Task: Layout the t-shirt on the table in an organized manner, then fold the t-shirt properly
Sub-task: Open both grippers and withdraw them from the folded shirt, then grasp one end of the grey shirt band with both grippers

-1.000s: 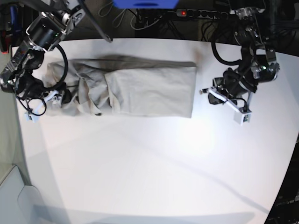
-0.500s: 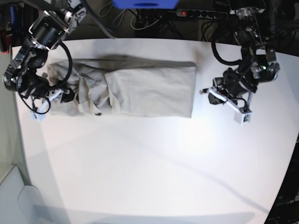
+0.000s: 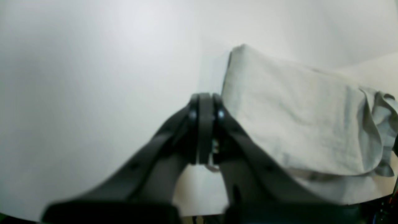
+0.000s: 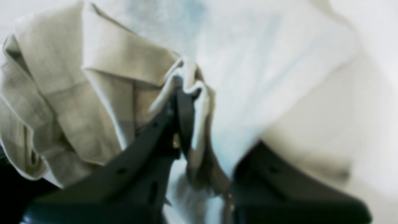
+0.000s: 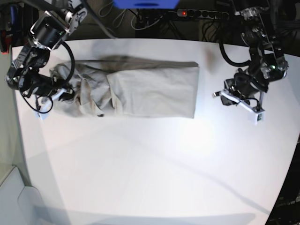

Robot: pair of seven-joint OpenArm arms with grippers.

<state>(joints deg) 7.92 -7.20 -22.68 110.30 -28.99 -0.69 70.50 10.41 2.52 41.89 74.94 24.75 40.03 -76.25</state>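
- We see the t-shirt [image 5: 136,89] lying folded lengthwise across the far half of the table [image 5: 154,168].
- The right gripper [image 4: 186,102] seems pinched on a bunched fold at the shirt's left end, though that view is blurred.
- The left gripper [image 3: 203,109] has its fingers pressed together, empty, right of the shirt.
- Since the earlier frame, the left arm has drawn farther right.

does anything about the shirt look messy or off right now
Yes. The shirt is a neat strip, but its end by the right hand is bunched and crumpled, with a fold pinched in that hand.
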